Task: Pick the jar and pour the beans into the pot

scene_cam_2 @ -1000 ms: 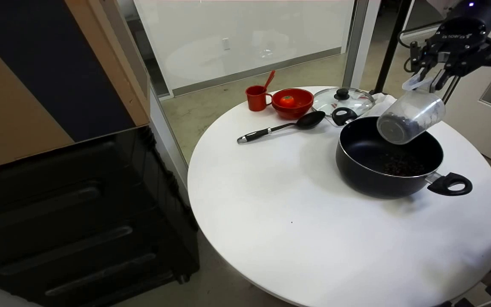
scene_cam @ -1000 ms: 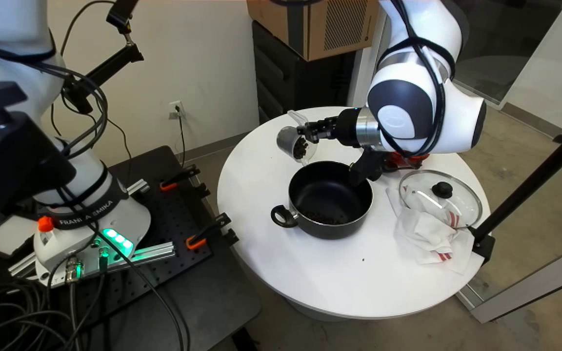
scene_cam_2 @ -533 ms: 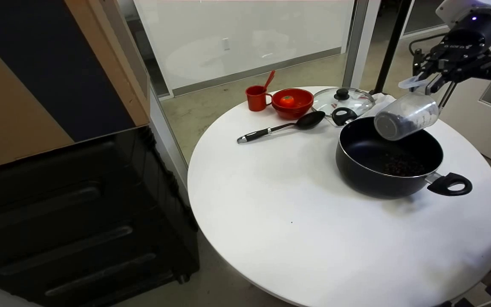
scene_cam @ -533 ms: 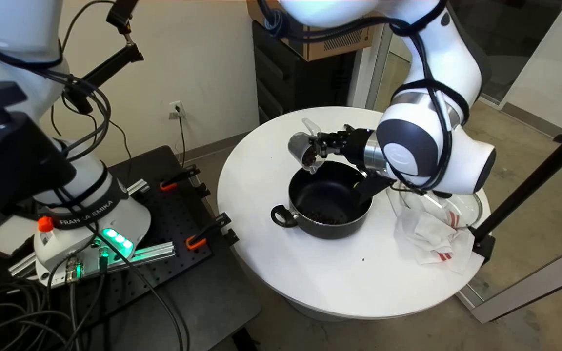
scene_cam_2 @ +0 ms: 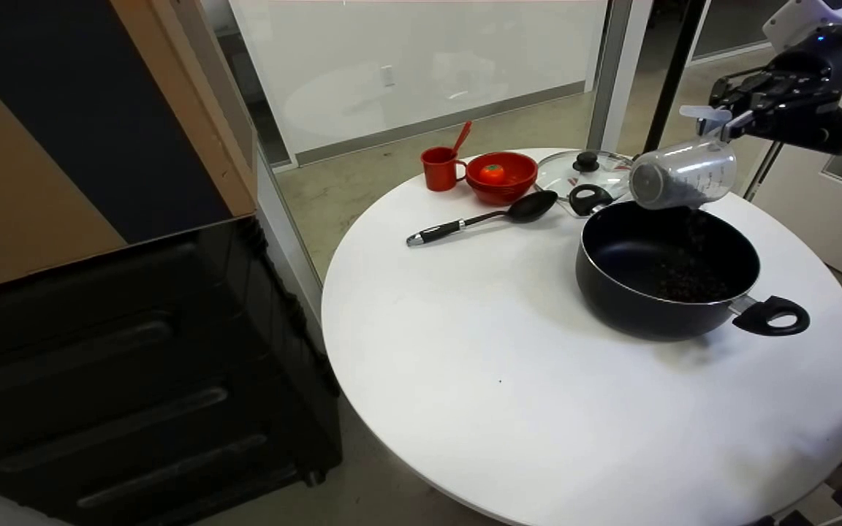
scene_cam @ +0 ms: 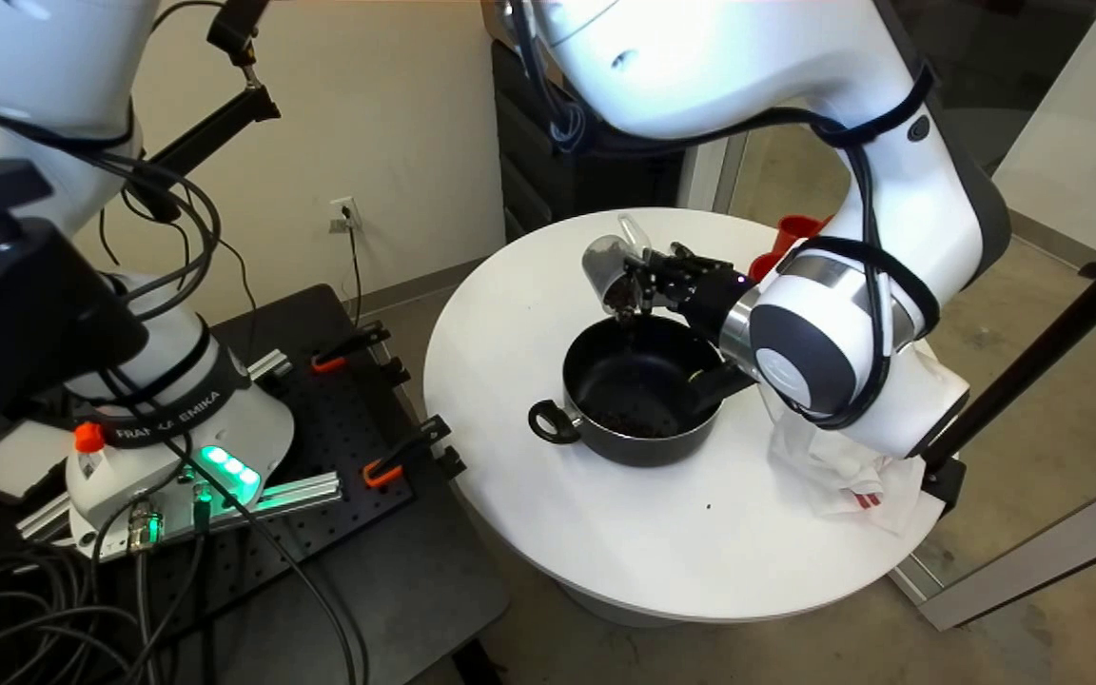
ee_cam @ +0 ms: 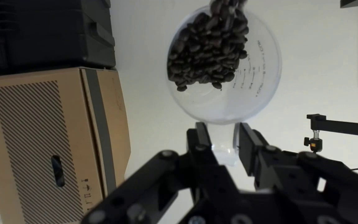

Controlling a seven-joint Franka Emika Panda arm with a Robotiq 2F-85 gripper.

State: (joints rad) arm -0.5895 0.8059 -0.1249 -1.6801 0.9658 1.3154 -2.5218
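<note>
The jar (scene_cam_2: 695,179) is a see-through measuring cup with a handle, tilted nearly on its side above the pot; it also shows in an exterior view (scene_cam: 605,259). My gripper (ee_cam: 222,135) is shut on the jar's handle, one finger on each side. Dark beans (ee_cam: 208,51) fill part of the jar and spill over its rim at the top of the wrist view. Some falling beans (scene_cam_2: 696,230) show below the mouth. The black pot (scene_cam_2: 647,307) stands on the table with beans on its bottom. It also shows in an exterior view (scene_cam: 638,449).
The round white table (scene_cam_2: 509,438) bears a red mug (scene_cam_2: 438,172), red bowls (scene_cam_2: 498,193) with a tomato, a black spoon (scene_cam_2: 531,207) and a glass lid (scene_cam_2: 552,174). A white cloth (scene_cam: 833,457) lies below the arm. A cardboard box (ee_cam: 36,140) shows in the wrist view.
The jar has tilted further, its mouth lower, and moved over the pot's rim. Beans now fall into the pot. The arm has swung along and its wrist has rolled.
</note>
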